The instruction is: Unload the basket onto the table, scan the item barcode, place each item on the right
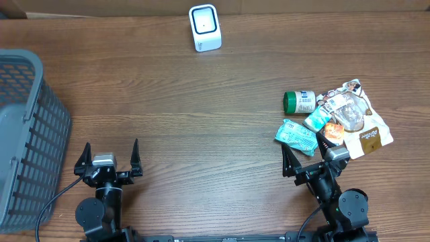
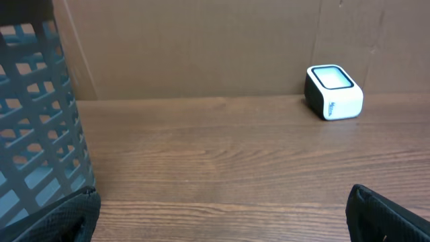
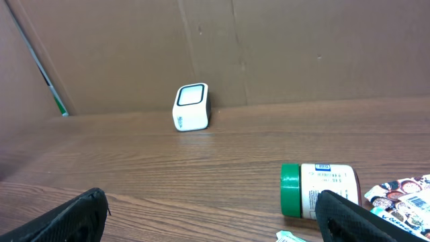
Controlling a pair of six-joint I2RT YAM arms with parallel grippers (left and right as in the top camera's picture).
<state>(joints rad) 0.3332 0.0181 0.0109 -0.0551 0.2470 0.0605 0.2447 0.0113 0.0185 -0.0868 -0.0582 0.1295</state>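
At the table's [image 1: 201, 121] near edge, the left pincer [image 1: 111, 144] and right pincer [image 1: 306, 149] sit spread wide and empty. A green-capped bottle [image 1: 299, 101] lies on its side beside snack packets [image 1: 349, 117] just ahead of the right pincer. The white scanner [image 1: 205, 27] stands at the far edge, a grey basket [image 1: 27, 134] at left.

Wooden table [image 1: 201, 121], scanner [image 1: 205, 27], basket [image 1: 48, 134], bottle [image 1: 299, 101], snack packets [image 1: 353, 115]

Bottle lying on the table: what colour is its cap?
The cap is green; clearest in the right wrist view.
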